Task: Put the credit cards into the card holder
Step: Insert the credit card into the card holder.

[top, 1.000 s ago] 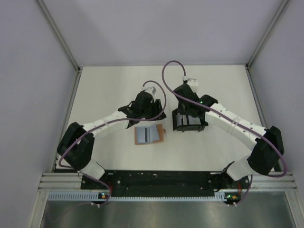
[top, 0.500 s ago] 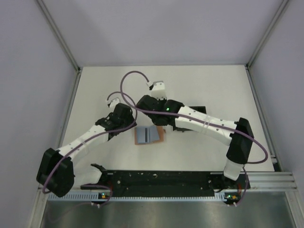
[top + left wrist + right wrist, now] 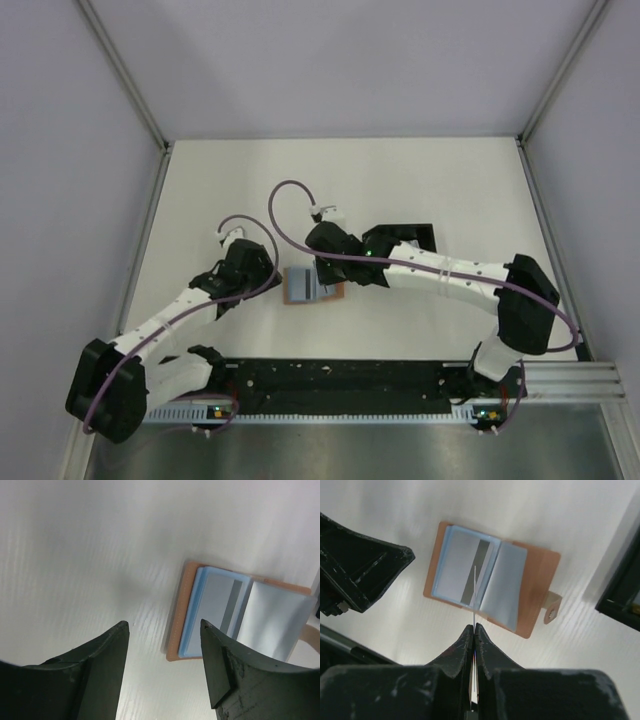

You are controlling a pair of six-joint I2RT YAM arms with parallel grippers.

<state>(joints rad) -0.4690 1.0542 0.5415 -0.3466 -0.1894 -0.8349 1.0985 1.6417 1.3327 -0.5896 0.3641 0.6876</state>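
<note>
The card holder [image 3: 298, 286] lies open on the white table, tan outside [image 3: 540, 585] with pale blue-grey pockets, and a grey face with a dark stripe shows in its left pocket [image 3: 220, 605]. My right gripper [image 3: 474, 626] hangs just above it [image 3: 322, 268], shut on a thin credit card [image 3: 475, 592]. The card is seen edge-on, pointing at the holder's middle fold, and its colour is unclear. My left gripper [image 3: 164, 630] is open and empty, low over the table just left of the holder [image 3: 262, 278]. Another card shows in the holder's left pocket.
A black square tray [image 3: 410, 228] stands right of the holder, behind the right arm; its corner shows in the right wrist view [image 3: 625, 595]. The holder's clasp tab [image 3: 551, 607] sticks out toward the tray. Grey walls enclose the table.
My right gripper has come from the black tray leftward to over the open holder, carrying the card. My left arm has drawn back from behind the holder to its left side.
</note>
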